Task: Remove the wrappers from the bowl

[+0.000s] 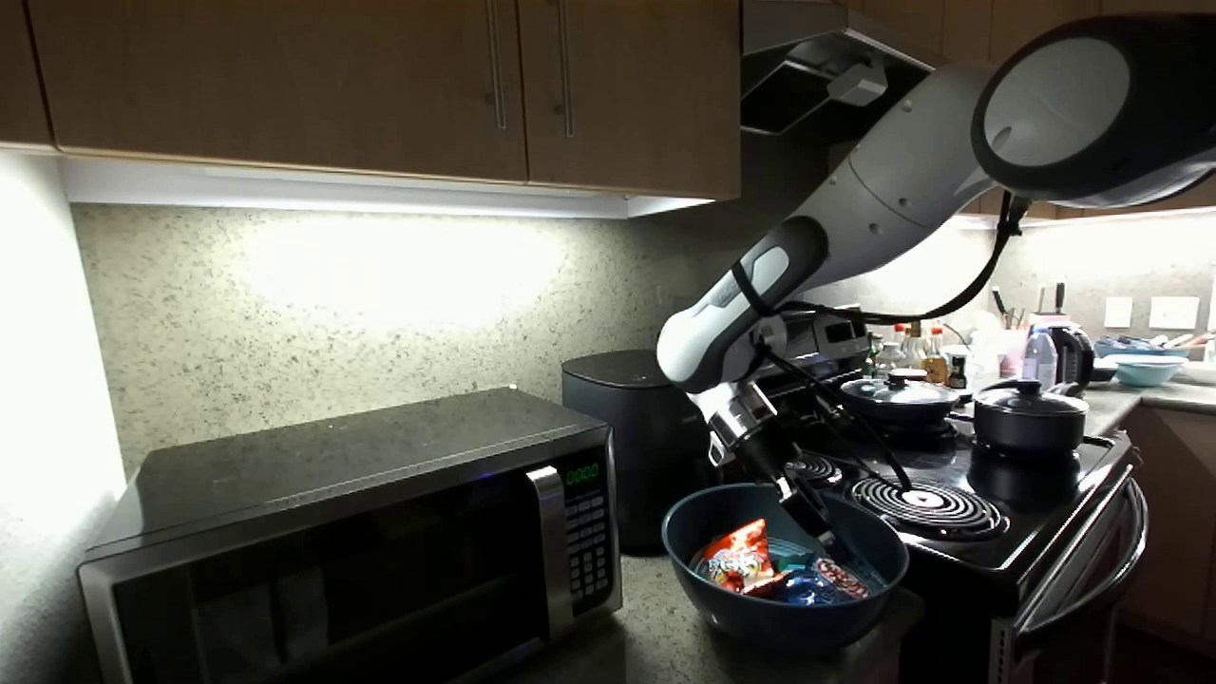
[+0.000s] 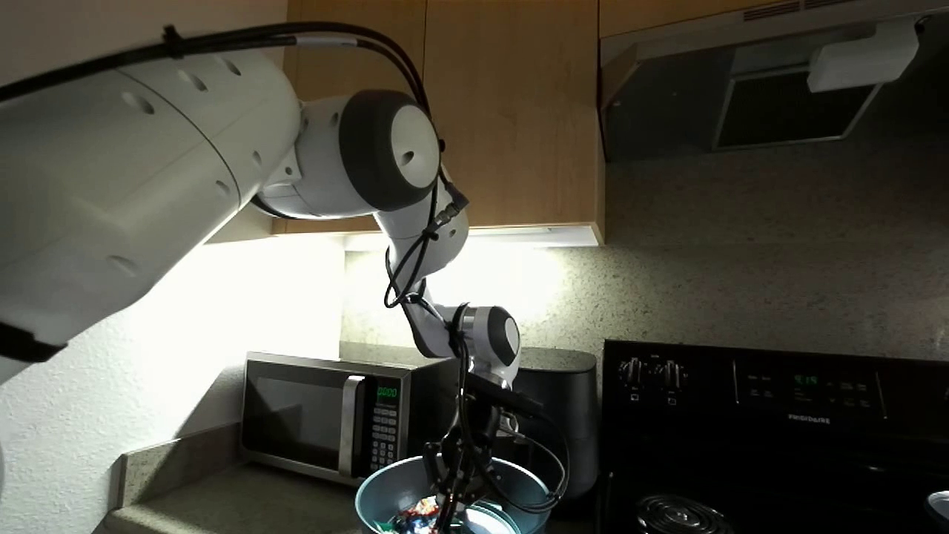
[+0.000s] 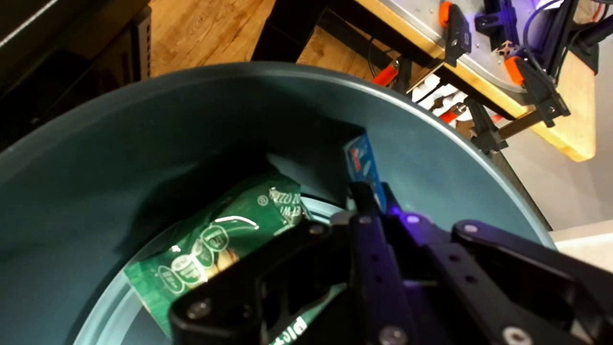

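Note:
The dark-blue bowl [image 1: 750,617] stands on the counter beside the stove. It also shows in an exterior view [image 2: 368,500] and the wrist view [image 3: 119,120]. Inside lie an orange-red wrapper [image 1: 741,559], a blue wrapper with red-and-white lettering [image 1: 841,577] and a green wrapper [image 3: 225,244]. My gripper [image 1: 828,541] points down into the bowl. In the wrist view its fingertips [image 3: 374,196] are close together with the blue wrapper [image 3: 361,155] pinched between them, near the bowl's wall. The green wrapper lies beside the fingers, partly covered by them.
A microwave [image 1: 361,541] and a tall black appliance [image 1: 617,446] stand behind the bowl. The stove with a coil burner [image 1: 926,503], a lidded black pot [image 1: 1031,423] and a lidded pan [image 1: 898,404] is alongside. Cabinets [image 1: 285,85] hang above.

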Available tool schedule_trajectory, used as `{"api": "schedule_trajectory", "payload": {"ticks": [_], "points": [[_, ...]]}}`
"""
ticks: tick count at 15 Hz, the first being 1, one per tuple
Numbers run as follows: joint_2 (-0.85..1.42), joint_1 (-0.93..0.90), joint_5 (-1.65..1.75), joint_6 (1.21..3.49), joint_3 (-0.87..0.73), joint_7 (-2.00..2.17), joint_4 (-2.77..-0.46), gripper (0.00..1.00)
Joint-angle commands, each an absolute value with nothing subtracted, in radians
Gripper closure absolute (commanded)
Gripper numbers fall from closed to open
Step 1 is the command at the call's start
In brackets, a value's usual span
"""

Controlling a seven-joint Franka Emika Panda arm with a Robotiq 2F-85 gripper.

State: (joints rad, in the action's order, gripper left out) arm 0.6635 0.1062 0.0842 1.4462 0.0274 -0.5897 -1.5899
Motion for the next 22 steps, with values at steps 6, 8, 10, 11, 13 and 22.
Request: {"api": "schedule_trajectory", "payload": {"ticks": [6,8,10,11,13,22], "points": [[0.544,0.125,-0.039,1.425,0.06,-0.564,-1.606,0.92],[0.525,0.124,-0.069,1.413,0.064,-0.563,-1.595,0.92],[0.51,0.123,-0.097,1.407,0.067,-0.568,-1.59,0.91],[0.506,0.123,-0.112,1.402,0.068,-0.569,-1.586,0.91],[0.501,0.115,-0.133,1.395,0.074,-0.571,-1.578,0.92],[0.467,0.013,-0.127,1.475,0.125,-0.527,-1.55,0.91]]}}
